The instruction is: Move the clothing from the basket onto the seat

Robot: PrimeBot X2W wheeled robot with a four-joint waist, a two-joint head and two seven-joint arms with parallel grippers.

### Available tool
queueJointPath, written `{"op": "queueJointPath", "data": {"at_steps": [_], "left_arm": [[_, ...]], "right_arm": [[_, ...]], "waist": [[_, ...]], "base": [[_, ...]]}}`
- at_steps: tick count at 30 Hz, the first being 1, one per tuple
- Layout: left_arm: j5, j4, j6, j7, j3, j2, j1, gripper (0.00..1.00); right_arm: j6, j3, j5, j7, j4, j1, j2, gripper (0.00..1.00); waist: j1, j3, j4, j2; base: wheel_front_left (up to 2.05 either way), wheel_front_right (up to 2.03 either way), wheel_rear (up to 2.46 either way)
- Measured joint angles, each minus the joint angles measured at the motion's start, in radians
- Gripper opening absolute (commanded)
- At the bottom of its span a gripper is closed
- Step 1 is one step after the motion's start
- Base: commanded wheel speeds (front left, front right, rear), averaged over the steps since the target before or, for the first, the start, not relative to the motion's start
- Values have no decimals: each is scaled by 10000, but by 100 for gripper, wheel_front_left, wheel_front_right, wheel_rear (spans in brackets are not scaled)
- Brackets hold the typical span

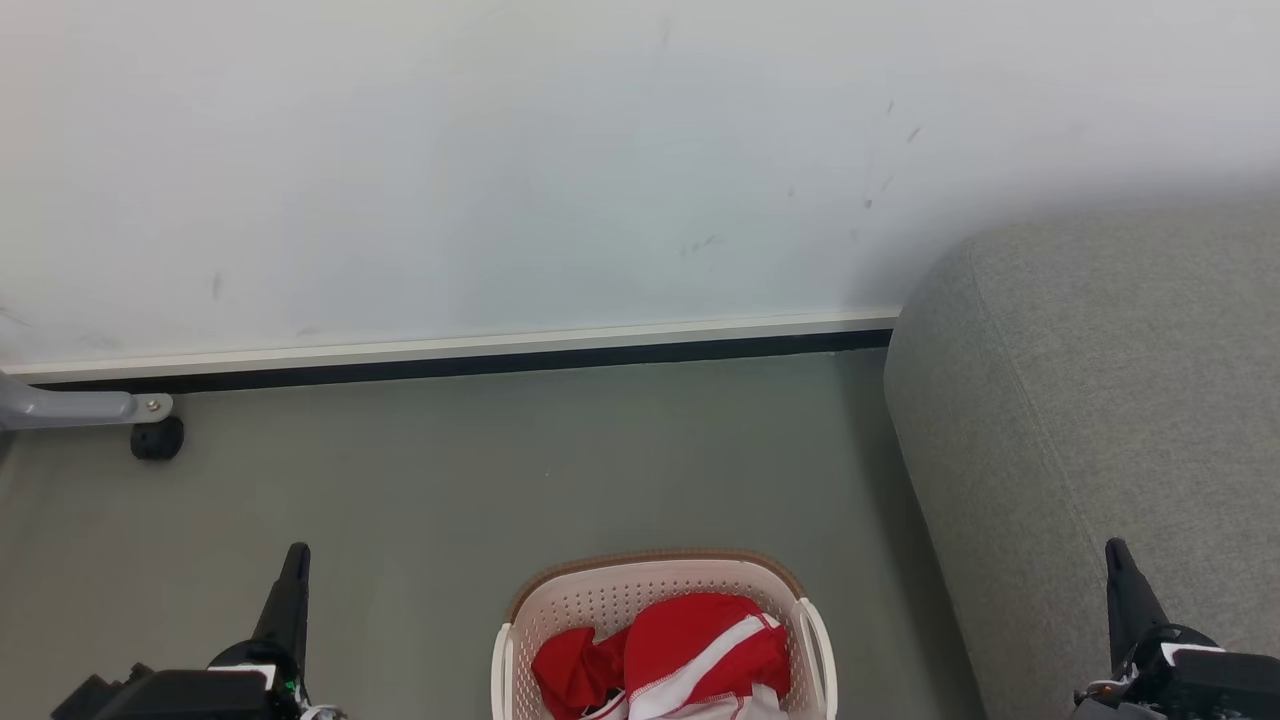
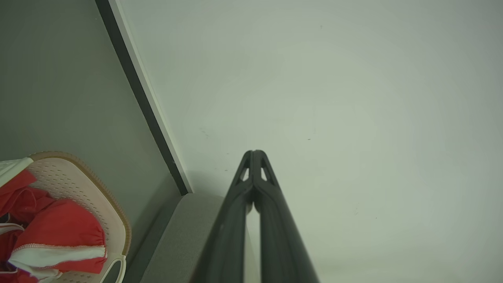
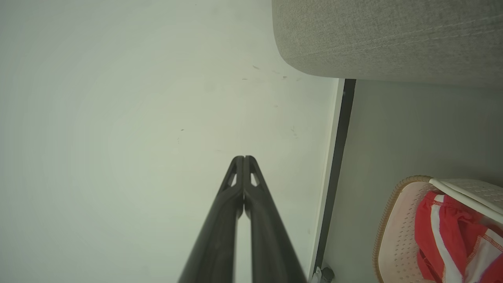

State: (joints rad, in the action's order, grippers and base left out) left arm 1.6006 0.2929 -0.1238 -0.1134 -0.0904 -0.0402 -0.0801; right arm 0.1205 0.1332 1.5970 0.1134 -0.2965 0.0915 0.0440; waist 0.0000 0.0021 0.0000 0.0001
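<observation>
On the grey floor, bottom middle, the clothes sit in the basket; the left gripper and right gripper are shut and empty, so a loose grab may drop them before the seat, on the right.

I have the basket straight ahead of me, low in the middle of the head view. It stands upright on the grey floor: cream-white plastic, perforated walls, a brown rim and a white handle on each side. The clothing lies bunched inside it, red fabric with a broad white stripe running diagonally across the top piece, white stitched hems and a bit of white panel at the near edge. I can't tell how many pieces there are. The seat is to the right of the basket, with bare floor between them. It is a large light-grey upholstered sofa with a rounded corner and a stitched seam, its far end up by the wall.
</observation>
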Motion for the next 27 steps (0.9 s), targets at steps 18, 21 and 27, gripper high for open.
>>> {"op": "queueJointPath", "data": {"at_steps": [18,21,27], "left_arm": [[0,0,0,0,0,0,0,0],[0,0,0,0,0,0,0,0],[0,0,0,0,0,0,0,0]], "right_arm": [[0,0,0,-2,0,0,0,0],[0,0,0,0,0,0,0,0],[0,0,0,-2,0,0,0,0]], "waist": [[0,0,0,0],[0,0,0,0],[0,0,0,0]], "base": [[0,0,0],[0,0,0],[0,0,0]]}}
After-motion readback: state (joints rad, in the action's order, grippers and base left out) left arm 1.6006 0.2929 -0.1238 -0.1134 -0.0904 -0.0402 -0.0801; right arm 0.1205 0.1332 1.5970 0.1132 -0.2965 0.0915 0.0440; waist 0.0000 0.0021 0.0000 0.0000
